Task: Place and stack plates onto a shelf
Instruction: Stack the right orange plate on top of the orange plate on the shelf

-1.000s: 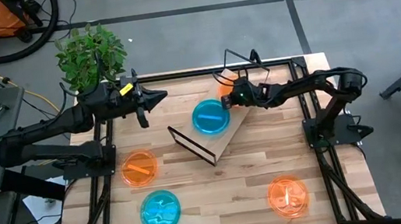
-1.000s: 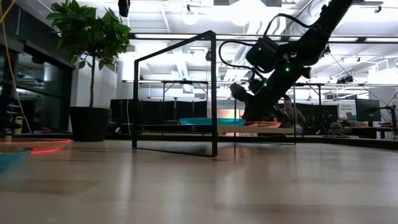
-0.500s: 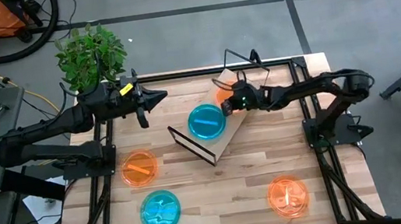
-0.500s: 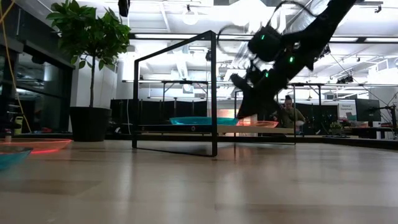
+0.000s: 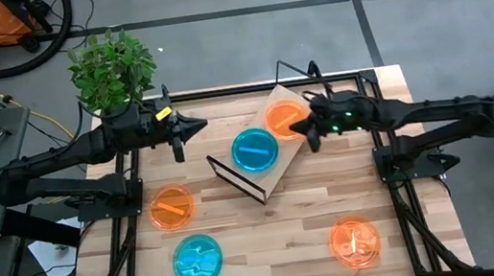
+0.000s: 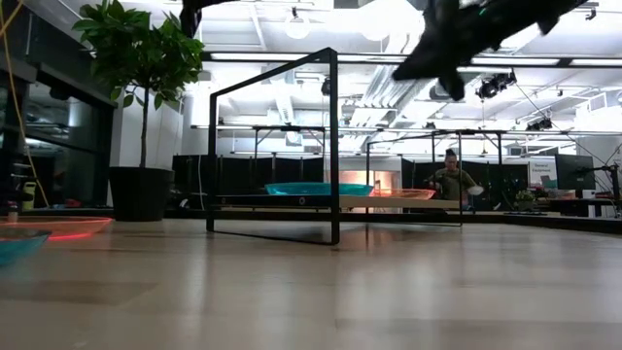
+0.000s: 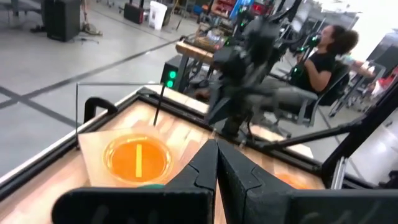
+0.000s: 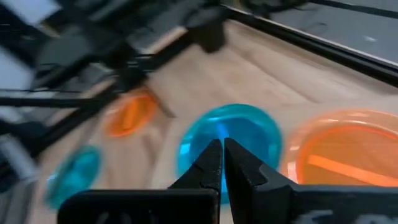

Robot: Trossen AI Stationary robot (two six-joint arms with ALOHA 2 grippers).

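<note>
A: How's the shelf (image 5: 273, 154) looking rn?

B: Light wooden board w/ thin black wire ends, sitting at an angle mid-table. Two plates are lying flat on it side by side: a cyan plate (image 5: 255, 148) near the middle, an orange plate (image 5: 284, 119) toward the far end. From the low view both are resting level on the board.

A: Other plates?

B: Still on the tabletop (image 5: 287, 215). A second orange plate (image 5: 172, 208) and a second cyan plate (image 5: 196, 260) are sitting on the left side, a third orange plate (image 5: 354, 242) is lying front right, well apart from the shelf.

A: Grippers?

B: Right gripper (image 5: 303, 131) is hanging in the air just beside the shelf's right edge, fingers pressed together, holding nothing. Left gripper (image 5: 197, 124) is hovering over the far-left part of the table, fingers also pressed together, empty.

A: Table and room?

B: Butcher-block top inside a black frame. A potted plant (image 5: 108, 68) is standing by the far-left corner, an orange vacuum (image 5: 0, 20) w/ a black hose is sitting on the grey floor beyond. A person (image 6: 450, 177) is sitting in the background among desks and monitors
</note>
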